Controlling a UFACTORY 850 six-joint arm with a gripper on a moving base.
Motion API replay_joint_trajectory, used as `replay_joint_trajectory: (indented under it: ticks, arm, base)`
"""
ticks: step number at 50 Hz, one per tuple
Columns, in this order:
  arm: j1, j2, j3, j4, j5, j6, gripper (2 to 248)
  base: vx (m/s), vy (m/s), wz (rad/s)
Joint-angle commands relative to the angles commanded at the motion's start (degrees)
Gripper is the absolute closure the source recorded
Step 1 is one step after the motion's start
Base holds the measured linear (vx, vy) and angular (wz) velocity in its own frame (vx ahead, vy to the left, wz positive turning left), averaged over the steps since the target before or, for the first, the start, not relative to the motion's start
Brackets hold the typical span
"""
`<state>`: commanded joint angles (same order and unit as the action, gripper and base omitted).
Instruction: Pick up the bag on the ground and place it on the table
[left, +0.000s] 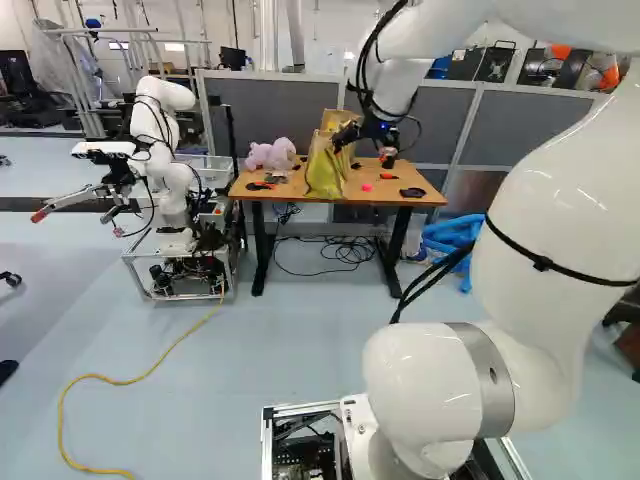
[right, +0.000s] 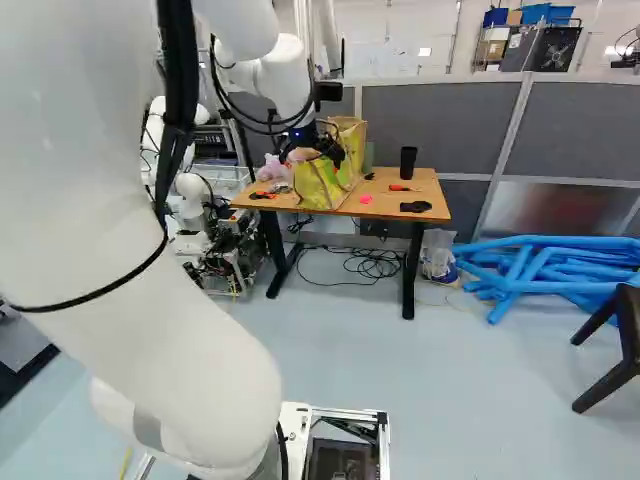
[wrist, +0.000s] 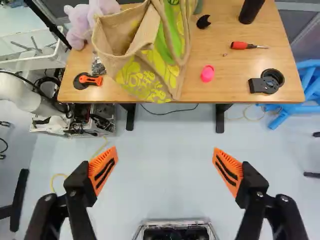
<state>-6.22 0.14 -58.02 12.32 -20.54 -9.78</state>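
Observation:
My gripper (left: 345, 136) hangs in front of the table and only overlaps the top of the bag (left: 324, 172) in the left base view. A tan bag with a yellow-green pattern (wrist: 147, 70) stands on the wooden table (wrist: 227, 87), at its front edge and slightly slumped, with its mouth and straps loose. In the wrist view the gripper (wrist: 165, 162) is open wide, nothing between its fingers, and the bag lies ahead of them, apart from both. The right base view shows the bag (right: 322, 185) behind the gripper (right: 312, 150).
On the table are a pink plush toy (wrist: 80, 22), an orange cutter (wrist: 90, 80), a pink round object (wrist: 207, 73), a screwdriver (wrist: 245, 45), a black tape holder (wrist: 266, 81) and a black cup (right: 408, 162). Another robot (left: 165, 150) stands left; blue tubes (right: 540, 265) lie right.

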Motion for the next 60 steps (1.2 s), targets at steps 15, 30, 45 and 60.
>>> replay_joint_trajectory:
  ticks: [15,30,45,60]
  arm:
    - [0.9,2.4,7.9,-1.8,10.5,1.5,3]
    - [2.0,5.0,16.8,-3.9,22.3,3.1,3]
    - [2.9,7.5,25.1,-5.8,33.4,4.6,3]
    - [3.8,9.7,32.4,-7.5,43.1,6.0,3]
  base:
    - [0.0,0.0,0.0]
    - [0.0,0.0,0.0]
    - [0.0,0.0,0.0]
    - [0.0,0.0,0.0]
